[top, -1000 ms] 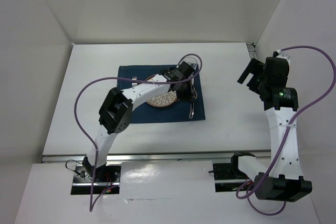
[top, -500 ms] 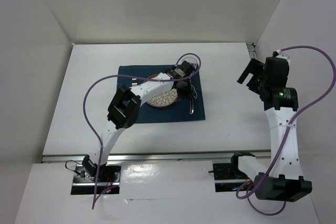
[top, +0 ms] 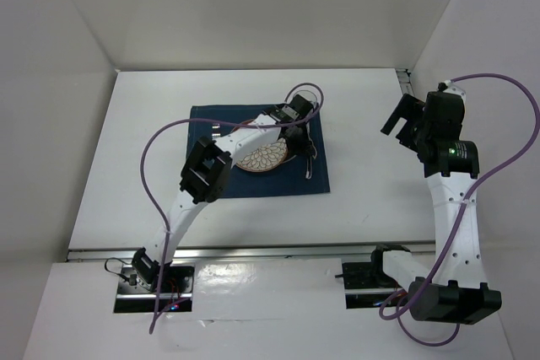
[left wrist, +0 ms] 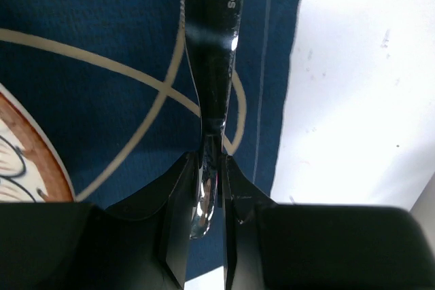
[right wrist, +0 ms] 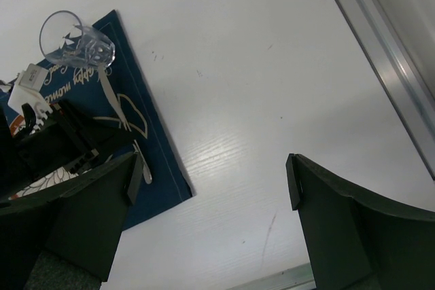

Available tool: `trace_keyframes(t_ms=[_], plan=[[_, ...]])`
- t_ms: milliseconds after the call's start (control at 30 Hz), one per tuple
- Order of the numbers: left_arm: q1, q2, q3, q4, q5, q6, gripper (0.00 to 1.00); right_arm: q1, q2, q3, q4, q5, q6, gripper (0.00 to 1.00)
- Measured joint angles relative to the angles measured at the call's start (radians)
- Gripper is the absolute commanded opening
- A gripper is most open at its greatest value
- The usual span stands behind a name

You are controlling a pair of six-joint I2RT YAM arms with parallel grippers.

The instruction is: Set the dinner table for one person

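Since the earlier frame the left arm (top: 207, 179) has swung its elbow farther and to the right, carrying the wrist a little toward the far edge of the placemat. The right arm (top: 451, 200) has not moved.

1. Dinner table (top: 126, 166): the white top fills the floor of the enclosure beyond both arm bases. A metal rail (right wrist: 380, 52) runs along its right edge.
2. Right arm: raised over the right side of the table, well apart from the setting. The right gripper (right wrist: 214, 168) is released, with its jaws spread wide and nothing between them.
3. Placemat (top: 211, 124): navy cloth with a white line drawing, lying flat on the table slightly left of centre.
4. Plate (top: 261, 158): patterned, with a brown rim, resting on the middle of the placemat and partly covered by the left arm in the top view.
5. Left gripper (left wrist: 212, 188): over the right part of the placemat, just right of the plate. It is clenched on the narrow neck of a knife (left wrist: 214, 45).
6. Glass (right wrist: 68, 39): clear, standing at the far right corner of the placemat.
7. Knife: it has a serrated blade and runs parallel to the right border of the placemat, between the plate and that border. Whether it touches the cloth cannot be told.
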Motion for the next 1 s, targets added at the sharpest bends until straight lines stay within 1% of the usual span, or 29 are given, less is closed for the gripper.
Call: trace_keyframes(t_ms=[67, 100, 133, 167, 233, 367, 400, 433, 500, 533, 567, 600, 733, 833, 900, 1000], plan=[[0.005, 0.015, 0.011, -0.002, 0.009, 0.001, 0.00, 0.000, 0.000, 0.000, 0.000, 0.000, 0.000, 1.00], [0.007, 0.016, 0.009, -0.005, 0.011, 0.001, 0.03, 0.000, 0.000, 0.000, 0.000, 0.000, 0.000, 1.00], [0.010, 0.016, 0.005, -0.005, 0.013, 0.001, 0.07, 0.000, 0.000, 0.000, 0.000, 0.000, 0.000, 1.00], [0.011, 0.016, 0.001, -0.002, 0.017, 0.000, 0.13, 0.000, 0.000, 0.000, 0.000, 0.000, 0.000, 1.00], [0.013, 0.016, -0.006, -0.001, 0.018, 0.001, 0.19, 0.000, 0.000, 0.000, 0.000, -0.002, 0.000, 1.00], [0.015, 0.016, -0.010, -0.005, 0.017, 0.001, 0.37, 0.000, 0.000, 0.000, 0.000, -0.010, 0.000, 1.00], [0.015, 0.016, -0.010, -0.005, 0.016, 0.001, 0.41, 0.000, 0.000, 0.000, 0.000, -0.011, 0.000, 1.00], [0.014, 0.016, -0.010, -0.005, 0.016, 0.002, 0.47, 0.000, 0.000, 0.000, 0.000, -0.011, 0.000, 1.00], [0.014, 0.015, -0.011, -0.005, 0.013, 0.005, 0.48, 0.000, 0.000, 0.000, 0.000, -0.012, 0.000, 1.00], [0.014, 0.012, -0.013, -0.005, 0.009, 0.005, 0.50, 0.000, 0.000, 0.000, 0.000, -0.013, 0.000, 1.00], [0.014, 0.008, -0.016, -0.005, 0.003, 0.014, 0.57, 0.000, 0.000, 0.000, 0.000, -0.016, 0.000, 1.00], [0.013, 0.003, -0.016, -0.007, -0.001, 0.020, 0.60, 0.000, 0.000, 0.000, 0.000, -0.019, 0.000, 1.00], [0.006, -0.046, -0.017, -0.027, -0.040, 0.051, 0.62, 0.000, 0.002, 0.000, -0.002, -0.040, 0.000, 1.00], [-0.016, -0.127, -0.033, -0.034, -0.066, 0.084, 0.62, 0.000, 0.011, 0.000, -0.008, -0.064, 0.000, 1.00], [-0.046, -0.222, -0.090, -0.026, -0.076, 0.121, 0.62, 0.000, 0.034, 0.006, -0.021, -0.084, 0.000, 1.00], [-0.109, -0.428, -0.230, 0.015, -0.089, 0.190, 0.63, 0.000, 0.089, 0.021, -0.034, -0.105, 0.000, 1.00]])
